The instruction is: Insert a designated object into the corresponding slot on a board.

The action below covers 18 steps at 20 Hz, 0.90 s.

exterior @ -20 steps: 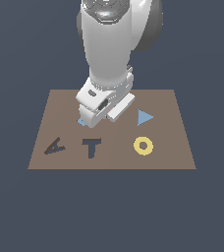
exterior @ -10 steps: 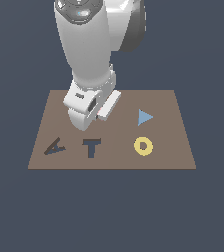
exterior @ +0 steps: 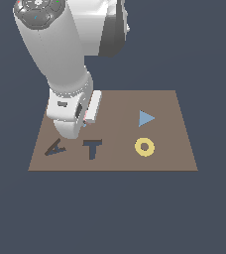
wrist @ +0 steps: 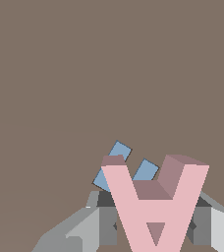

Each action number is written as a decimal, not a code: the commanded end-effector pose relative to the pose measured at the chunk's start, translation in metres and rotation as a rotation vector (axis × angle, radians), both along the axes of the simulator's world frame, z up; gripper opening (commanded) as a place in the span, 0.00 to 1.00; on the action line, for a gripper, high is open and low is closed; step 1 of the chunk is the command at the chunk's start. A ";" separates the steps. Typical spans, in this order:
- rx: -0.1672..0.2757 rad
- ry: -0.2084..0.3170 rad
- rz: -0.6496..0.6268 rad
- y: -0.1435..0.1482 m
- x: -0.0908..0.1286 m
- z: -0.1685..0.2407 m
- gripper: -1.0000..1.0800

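Observation:
In the wrist view the pink letter "A" (wrist: 155, 202) is clamped between my gripper's (wrist: 153, 219) grey fingers (wrist: 100, 222), held above the brown board (wrist: 84, 74). A light blue "E" (wrist: 120, 152) lies on the board just behind the pink piece. In the exterior view my gripper (exterior: 84, 120) hangs over the board's (exterior: 164, 158) left half, mostly hidden by the hand; only a sliver of the pink letter (exterior: 87, 119) shows. The dark tilted "A"-shaped slot (exterior: 54, 148) lies on the board in front of the gripper, toward the exterior view's left.
A dark "T"-shaped recess (exterior: 92, 148) sits beside the A slot. A blue triangle (exterior: 145, 118) and a yellow ring (exterior: 144, 147) lie on the board's right half. The bulky white arm (exterior: 65, 54) towers over the back left corner.
The arm has carried the pink letter toward the exterior view's left and slightly forward, from near the board's middle to its left half, closer to the A slot.

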State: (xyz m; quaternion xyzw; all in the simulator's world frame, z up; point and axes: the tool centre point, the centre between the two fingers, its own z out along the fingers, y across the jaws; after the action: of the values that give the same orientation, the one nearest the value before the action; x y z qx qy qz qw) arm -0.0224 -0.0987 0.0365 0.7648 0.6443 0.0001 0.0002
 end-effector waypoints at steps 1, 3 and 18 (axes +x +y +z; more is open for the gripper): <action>0.000 0.000 0.081 -0.013 0.007 0.001 0.00; 0.000 0.000 0.145 -0.022 0.013 0.001 0.00; 0.000 0.000 0.587 -0.073 0.072 0.003 0.00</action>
State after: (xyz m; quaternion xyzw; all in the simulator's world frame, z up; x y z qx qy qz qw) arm 0.0440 -0.1691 0.0392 0.5621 0.8270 0.0001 0.0003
